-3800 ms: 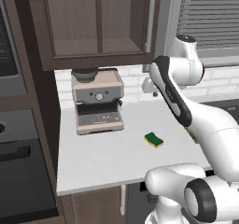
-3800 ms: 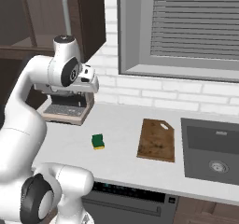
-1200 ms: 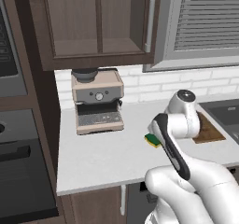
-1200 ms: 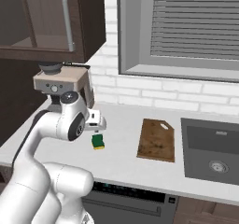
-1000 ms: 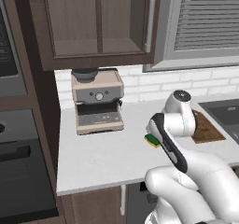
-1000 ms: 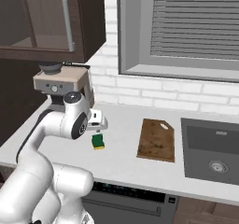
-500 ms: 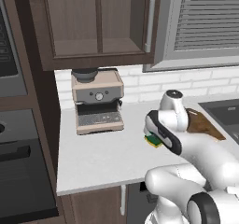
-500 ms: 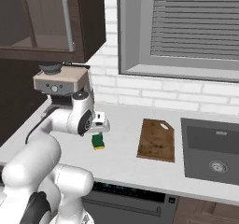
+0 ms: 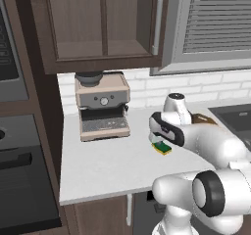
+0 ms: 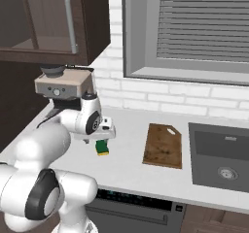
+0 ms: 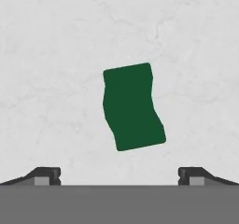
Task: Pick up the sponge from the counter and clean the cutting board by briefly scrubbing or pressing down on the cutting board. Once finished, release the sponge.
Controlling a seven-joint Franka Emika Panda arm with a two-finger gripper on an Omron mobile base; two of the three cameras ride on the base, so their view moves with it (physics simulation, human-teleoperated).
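The tool [image 11: 119,176] hangs directly over the sponge [image 11: 133,106], its two dark fingertips [image 11: 45,175] spread wide and holding nothing; in the hand view the green top of the sponge lies on the bare surface between them, clear of both tips. From the right base view the tool [image 10: 103,136] sits low, just above the sponge [image 10: 101,147], which rests flat on the worktop [image 10: 126,166] with its yellow layer showing at the edge. In the left base view the sponge [image 9: 162,148] peeks out beneath the arm's wrist.

The worktop [image 9: 103,163] is a pale grey-white slab with faint marbling and a thin light edge. To the sponge's right, well apart from it, lies the brown wooden cutting board [image 10: 163,145], flat, and beyond that a dark sink [image 10: 220,156] set into the slab. On the other side stands a beige coffee machine [image 9: 101,105] against the white brick backsplash [image 10: 160,102]. Dark wooden wall cabinets [image 9: 103,26] hang above it, and a window with closed grey blinds [image 10: 192,25] fills the wall over the board and sink.
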